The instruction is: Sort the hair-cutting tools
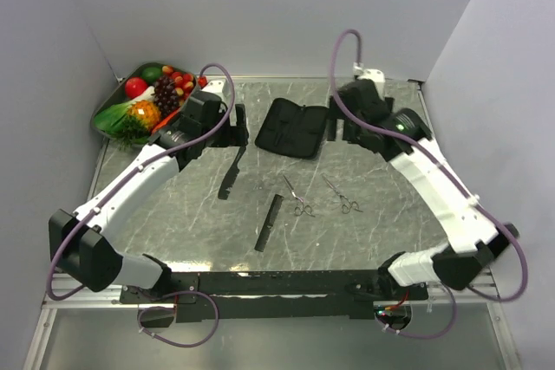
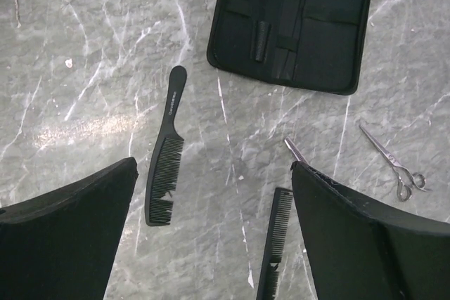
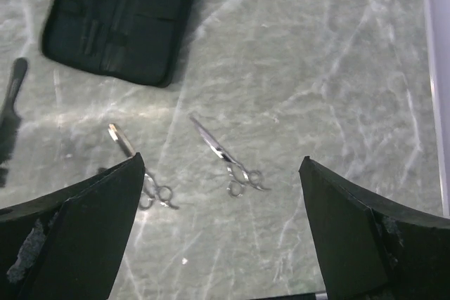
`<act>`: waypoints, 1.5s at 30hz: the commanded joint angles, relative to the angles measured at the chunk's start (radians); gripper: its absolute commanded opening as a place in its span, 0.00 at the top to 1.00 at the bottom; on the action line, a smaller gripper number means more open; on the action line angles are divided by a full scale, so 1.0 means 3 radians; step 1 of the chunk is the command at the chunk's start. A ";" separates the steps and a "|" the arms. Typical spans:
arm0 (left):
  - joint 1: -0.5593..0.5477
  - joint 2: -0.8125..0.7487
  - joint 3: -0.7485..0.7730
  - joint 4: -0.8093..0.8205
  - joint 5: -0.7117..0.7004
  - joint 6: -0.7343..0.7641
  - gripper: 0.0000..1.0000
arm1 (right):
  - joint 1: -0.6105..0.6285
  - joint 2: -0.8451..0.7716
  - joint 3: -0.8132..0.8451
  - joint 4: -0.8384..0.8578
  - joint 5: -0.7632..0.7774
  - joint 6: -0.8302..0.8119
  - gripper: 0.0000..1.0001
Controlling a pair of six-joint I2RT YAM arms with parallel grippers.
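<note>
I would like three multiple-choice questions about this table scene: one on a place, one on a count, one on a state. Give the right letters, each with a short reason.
1. Where is the black pouch relative to the scissors? A) toward the far edge of the table B) toward its near edge C) inside the fruit bowl
2. How many scissors lie on the table? A) one B) two C) four
3. How is the left end effector? A) shut on a comb B) shut on scissors C) open, empty
Answers: 1A, it lies beyond them in the top view; 2B, two silver pairs show; 3C, its fingers stand apart, gripping nothing.
</note>
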 commanded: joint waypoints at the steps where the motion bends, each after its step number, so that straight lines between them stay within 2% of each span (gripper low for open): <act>1: -0.0014 -0.0150 -0.0041 0.0117 0.0161 0.0090 0.03 | 0.0374 0.0519 0.0584 -0.0333 -0.0052 0.0063 0.00; 3: -0.0009 -0.0206 -0.0117 0.0168 0.0319 -0.0037 0.03 | 0.0588 0.0763 0.0559 -0.0410 -0.0118 0.0237 0.00; 4: -0.0009 -0.0237 -0.0158 0.0198 0.0472 -0.0098 0.03 | 0.0650 0.0866 0.0503 -0.0532 -0.0139 0.0536 0.00; 9: -0.0009 -0.0558 -0.0322 0.0031 0.0270 -0.0115 0.03 | 0.1019 0.1322 0.0253 -0.0488 -0.0296 0.1117 0.00; 12: -0.0009 -0.0758 -0.0327 -0.0285 -0.0200 -0.0114 0.03 | 0.1136 0.1302 0.0003 -0.0140 -0.0531 0.1347 0.00; 13: -0.0009 -0.0789 -0.0317 -0.0383 -0.0353 -0.0206 0.03 | 0.1177 0.1307 -0.0054 -0.0079 -0.0588 0.1454 0.00; 14: -0.0003 -0.0815 -0.0297 -0.0521 -0.0714 -0.0272 0.03 | 0.1193 0.1353 -0.0095 -0.0022 -0.0634 0.1515 0.00; 18: 0.0048 -0.0927 -0.0225 -0.1064 -0.1224 -0.0610 0.03 | 0.1270 0.1481 -0.0421 0.0176 -0.0920 0.1761 0.00; 20: 0.0099 -0.0999 -0.0255 -0.1187 -0.1209 -0.0672 0.03 | 0.1320 0.1466 -0.0596 0.0371 -0.1135 0.1874 0.00; 21: 0.0114 -0.1080 -0.0306 -0.1207 -0.1108 -0.0682 0.03 | 0.1336 0.1456 -0.0748 0.0595 -0.1181 0.1904 0.00; 24: 0.0155 -0.1275 -0.0439 -0.1202 -0.0913 -0.0687 0.03 | 0.1402 0.1537 -0.0857 0.0776 -0.1218 0.2027 0.02; 35: 0.0176 -0.1643 -0.0552 -0.1269 -0.0723 -0.0585 0.03 | 0.1484 0.2171 -0.0413 0.0664 -0.0983 0.2273 0.04; 45: 0.0176 -0.1771 -0.0756 -0.1187 -0.0534 -0.0621 0.03 | 0.1490 0.2340 -0.0438 0.0479 -0.0880 0.2549 0.18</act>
